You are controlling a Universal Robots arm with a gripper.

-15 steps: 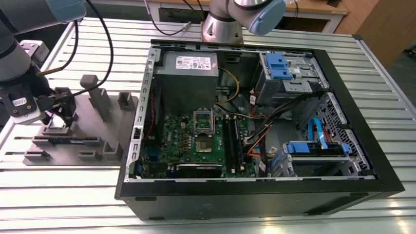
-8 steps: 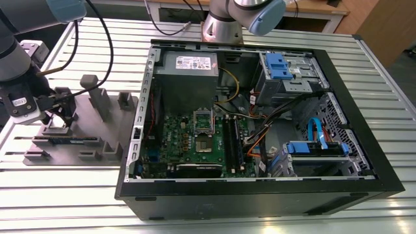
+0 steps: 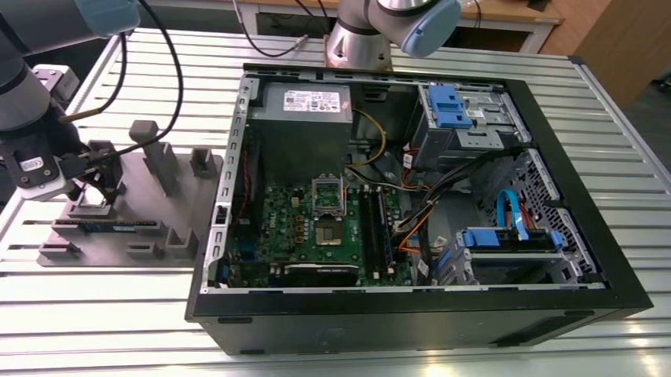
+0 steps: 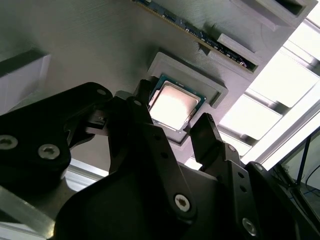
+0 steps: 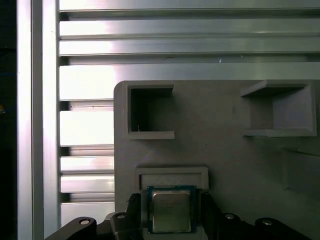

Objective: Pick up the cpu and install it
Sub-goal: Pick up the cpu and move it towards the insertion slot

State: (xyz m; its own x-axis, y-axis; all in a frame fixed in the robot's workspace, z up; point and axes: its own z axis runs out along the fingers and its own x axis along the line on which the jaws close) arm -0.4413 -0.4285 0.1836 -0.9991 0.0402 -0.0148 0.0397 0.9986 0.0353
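Gripper (image 5: 170,215) spread w/ fingers (image 5: 134,212) either side of cpu (image 5: 171,211), lying flat in recess of grey holder (image 5: 225,150) at exterior view's left, PC case (image 3: 419,326) to right.

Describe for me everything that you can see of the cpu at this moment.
The cpu is a small, flat, square chip with a shiny silver metal top and a thin green rim around it. It lies flat, top up, in a shallow square recess of the grey holder plate. The open pincer straddles it, one finger at each of two opposite sides. I cannot tell whether they touch it.
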